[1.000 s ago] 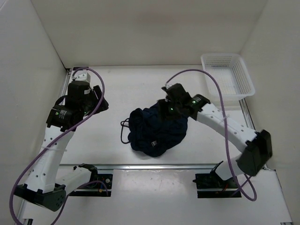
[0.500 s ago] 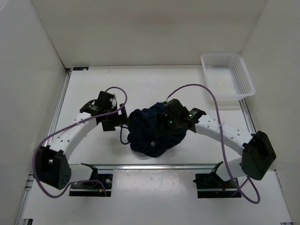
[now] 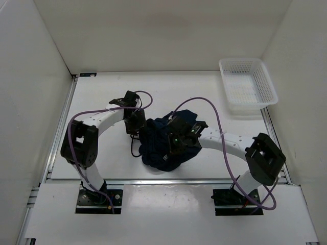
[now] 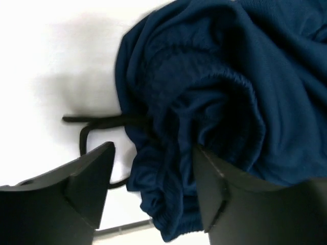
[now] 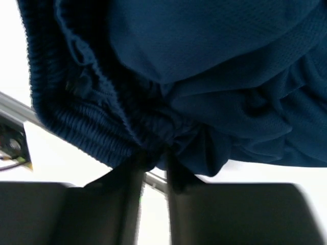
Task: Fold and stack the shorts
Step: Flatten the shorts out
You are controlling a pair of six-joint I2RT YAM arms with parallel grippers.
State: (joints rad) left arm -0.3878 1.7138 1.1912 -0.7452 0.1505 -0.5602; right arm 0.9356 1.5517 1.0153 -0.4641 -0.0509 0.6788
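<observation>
Status: folding is not yet begun. The shorts lie as one crumpled dark navy heap at the centre of the table in the overhead view. No flat panel, crease or squared edge shows. Spreading, folding and stacking all remain to be done.

The white mesh basket sits at the upper right of the frame, well apart from the heap.

Left gripper: open. Its jaws stand wide on either side of a gathered run of waistband at the heap's left edge, and no clamping on the cloth is visible. The drawstring trails onto the bare table at middle left of the wrist view.

Right gripper: jaws drawn nearly together, with a bunched fold of the shorts pinched between the tips near the ribbed band. This is judged to be a grip on the fabric.

Limits of observation:
- The overhead view shows both grippers as dark shapes against dark cloth, so contact cannot be read there.
- Leg openings and the front or back of the garment cannot be told apart in the heap.
- Whether the pinch takes one layer or several is hidden.
- The lower part of both wrist views is blocked by the fingers.
</observation>
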